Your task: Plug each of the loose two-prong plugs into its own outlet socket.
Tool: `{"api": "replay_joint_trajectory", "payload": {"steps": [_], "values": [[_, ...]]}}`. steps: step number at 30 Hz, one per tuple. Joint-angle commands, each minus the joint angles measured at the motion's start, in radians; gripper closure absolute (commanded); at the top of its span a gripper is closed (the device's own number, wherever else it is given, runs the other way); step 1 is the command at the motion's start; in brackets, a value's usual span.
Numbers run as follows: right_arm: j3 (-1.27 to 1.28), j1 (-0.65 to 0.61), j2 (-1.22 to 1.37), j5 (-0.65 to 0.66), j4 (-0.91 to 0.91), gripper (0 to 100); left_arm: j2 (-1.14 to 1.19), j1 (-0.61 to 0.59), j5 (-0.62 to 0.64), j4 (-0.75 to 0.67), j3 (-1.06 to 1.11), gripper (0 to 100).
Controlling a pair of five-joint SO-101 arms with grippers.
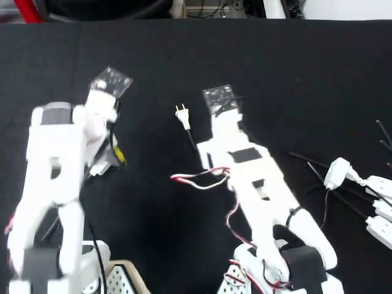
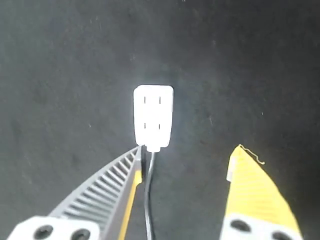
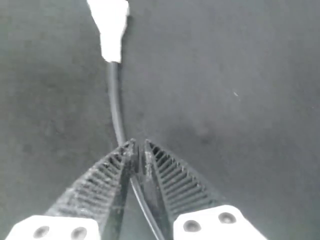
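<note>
Black cloth covers the surface (image 1: 294, 73). The right tool (image 3: 136, 150) is pinched shut above the black cord (image 3: 116, 100), just behind its white two-prong plug (image 3: 112, 25). The left tool (image 2: 189, 150) gapes wide, a white outlet socket (image 2: 153, 117) just beyond its tips, its lead (image 2: 148, 200) seemingly touching the tool
</note>
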Motion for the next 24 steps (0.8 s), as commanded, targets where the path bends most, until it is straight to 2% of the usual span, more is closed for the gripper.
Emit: {"api": "replay_joint_trajectory", "payload": {"steps": [1, 3, 6, 12, 16, 24], "values": [[0.015, -0.071, -0.002, 0.008, -0.117, 97.9, -0.287, -0.053, 0.028, -0.224, 0.372, 73], [0.016, -0.106, -0.001, 0.002, -0.141, 93.2, -0.428, -0.085, 0.028, -0.307, 0.542, 72], [-0.027, -0.127, 0.042, -0.002, -0.155, 85.7, -0.62, -0.117, 0.028, -0.342, 0.711, 72], [-0.289, -0.132, 0.364, 0.005, -0.118, 88.2, -0.93, -0.148, 0.025, -0.339, 0.949, 72], [-0.427, -0.127, 0.444, 0.057, 0.023, 88.2, -1.082, -0.173, -0.021, -0.322, 1.024, 72], [-0.437, -0.141, 0.509, 0.075, -0.002, 88.5, -1.315, -0.137, -0.055, -0.196, 1.096, 72]]}}
